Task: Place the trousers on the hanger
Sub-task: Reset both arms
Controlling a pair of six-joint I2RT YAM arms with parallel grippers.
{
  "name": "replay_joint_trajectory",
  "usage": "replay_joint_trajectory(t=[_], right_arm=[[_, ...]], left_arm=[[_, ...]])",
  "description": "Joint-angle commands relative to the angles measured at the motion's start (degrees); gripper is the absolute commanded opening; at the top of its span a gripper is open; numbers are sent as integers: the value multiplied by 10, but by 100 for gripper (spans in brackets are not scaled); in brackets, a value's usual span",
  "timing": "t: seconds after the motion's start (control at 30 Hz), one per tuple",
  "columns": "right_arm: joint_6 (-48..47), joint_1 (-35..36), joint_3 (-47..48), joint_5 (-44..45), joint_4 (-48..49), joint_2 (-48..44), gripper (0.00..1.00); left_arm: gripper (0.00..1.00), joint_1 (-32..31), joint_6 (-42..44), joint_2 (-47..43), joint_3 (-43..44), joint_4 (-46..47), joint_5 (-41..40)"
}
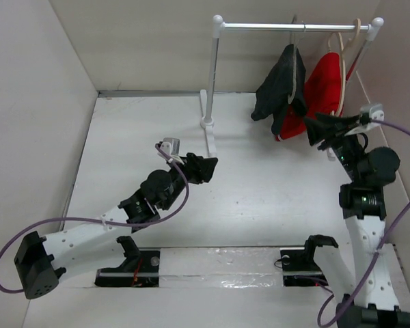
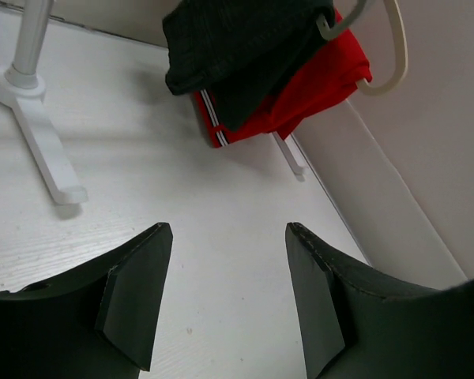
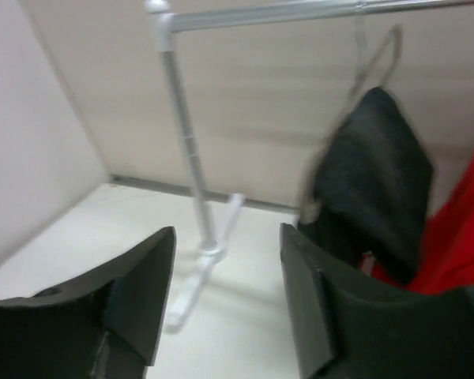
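Black trousers (image 1: 280,89) already draped in a bunched fold over the thin grey hanger (image 3: 389,55), hooked on the silver rail (image 1: 294,27) at the far right of the white table (image 1: 150,137); dark fabric hanging clear of the tabletop, its lower edge overlapping the red shorts (image 1: 321,92) just beside it on the right; shorts with white trim, on a cream hanger (image 1: 340,65) further along the same rail, close to the right wall; white rack post (image 1: 212,75) upright at the rail's left end, its foot flat on the table

Left gripper (image 1: 206,167) raised over the middle of the table, pointed towards the rack, well apart from both garments; fingers spread wide with only bare tabletop between them in the left wrist view, gripping nothing

Right gripper (image 1: 313,131) raised near the right wall, just below and near the hanging trousers and shorts, aimed towards the rack; fingers parted, nothing held; right wrist view blurred, garment edges soft; touching the cloth or not, impossible to tell
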Motion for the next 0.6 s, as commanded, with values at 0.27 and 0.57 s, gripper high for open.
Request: replay_joint_trajectory(t=[0.27, 0.57], right_arm=[[-156, 98, -41, -104, -274, -189, 1], [-170, 98, -54, -34, -294, -243, 51]], left_arm=[[58, -2, -20, -166, -30, -49, -67], [62, -2, -36, -276, -104, -107, -85]])
